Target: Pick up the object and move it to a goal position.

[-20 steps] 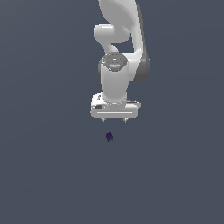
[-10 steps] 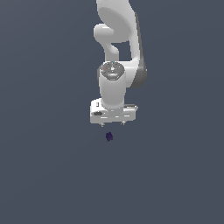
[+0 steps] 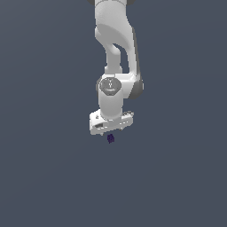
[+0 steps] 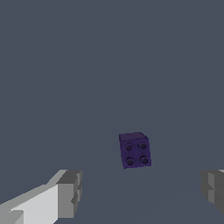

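Between the fingertips: the gripper (image 4: 140,197) stands spread wide, one grey pad (image 4: 70,194) at one side of the wrist view and the other just showing at the opposite edge, nothing between them.
Just beyond the pads: the dark purple cube (image 4: 134,150) lies on the grey floor (image 4: 109,65), apart from both fingers and roughly midway across the gap, a little nearer the left finger.
Cube face: four round studs show on the side turned to the wrist camera, like a small building brick; the edges look crisp and square.
Handling, as a judgement: tiny and surely light, rigid, matte enough not to slip; not fragile. The flat side faces look best for the pads, closing squarely so the little block does not twist or squirt out.
Farther off, exterior view: the white arm (image 3: 116,40) hangs straight down, its gripper (image 3: 111,131) low over the cube (image 3: 111,138), which peeks out just under the hand.
Only in the wrist view: the studs, and the open gap.
Only in the exterior view: the arm's upright posture and how close the hand is to the floor (image 3: 44,177). No goal marker shows in either.
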